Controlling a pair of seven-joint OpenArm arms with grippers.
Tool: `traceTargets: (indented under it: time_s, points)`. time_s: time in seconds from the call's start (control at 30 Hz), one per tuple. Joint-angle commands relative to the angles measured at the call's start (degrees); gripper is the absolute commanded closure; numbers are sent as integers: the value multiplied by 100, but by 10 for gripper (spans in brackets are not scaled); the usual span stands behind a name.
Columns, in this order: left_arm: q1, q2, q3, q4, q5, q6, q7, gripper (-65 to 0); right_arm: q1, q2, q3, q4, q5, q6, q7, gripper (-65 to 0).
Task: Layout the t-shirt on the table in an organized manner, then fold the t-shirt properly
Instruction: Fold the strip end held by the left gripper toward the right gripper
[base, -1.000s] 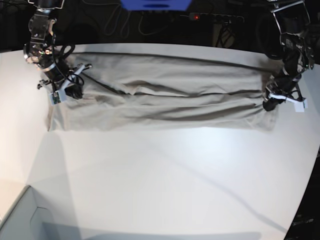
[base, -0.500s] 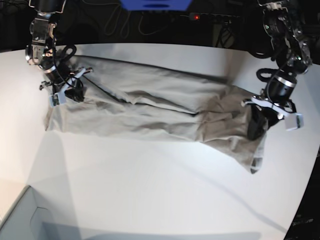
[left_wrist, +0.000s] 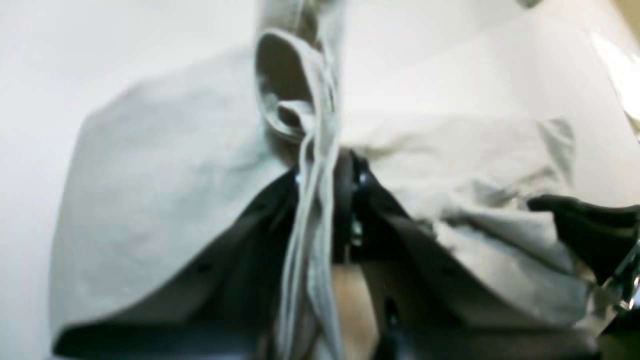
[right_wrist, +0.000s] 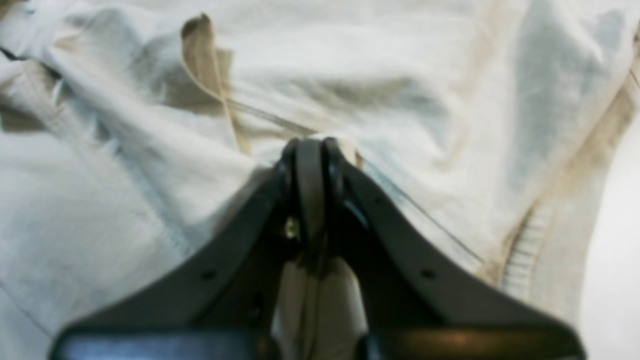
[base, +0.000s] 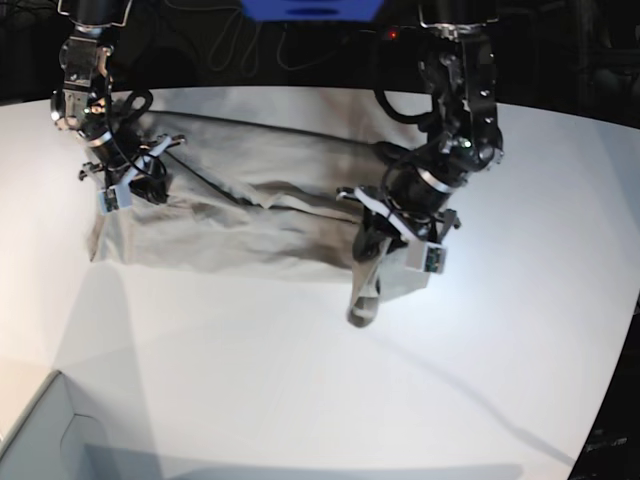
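left gripper clamped on t-shirt end, lifted for folding; right gripper pinched shut, anchoring opposite end on table.

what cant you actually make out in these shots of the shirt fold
- Base view: the left gripper blocks the t-shirt part it has lifted; the pinch itself is hidden.
- Base view: the right gripper covers the cloth it clamps.
- Left wrist view: blurred; which edge or sleeve sits between the fingers is unclear.
- Right wrist view: blurred, cloth fills the frame; little of the table shows.
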Motion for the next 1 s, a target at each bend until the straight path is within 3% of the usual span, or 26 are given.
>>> traceTargets:
  time_s: [0.0, 0.3, 0.57, 0.77, 0.83, 0.97]
  points:
    - [-103, 12, 90, -3, -76, -36, -122, -1, -6, 66, 17, 42, -47, 62, -98, 0]
    - [-305, 12, 618, -662, -49, -28, -122, -1, -32, 66, 17, 42, -47, 62, -98, 0]
    - [-297, 12, 697, -706, -49, -28, -122, -5, -41, 66, 17, 42, -47, 62, -98, 0]
    - [-305, 12, 1163, -706, -41, -28, -78, -9, -41, 66, 17, 42, -47, 62, -98, 0]
    - [-305, 12, 1180, -706, -41, -28, -69, -49, -41, 66, 17, 42, -55, 62, -98, 0]
    - [-305, 12, 1189, -706, -67, -28, -87, -194, -41, 66, 17, 51, -55, 62, -98, 0]
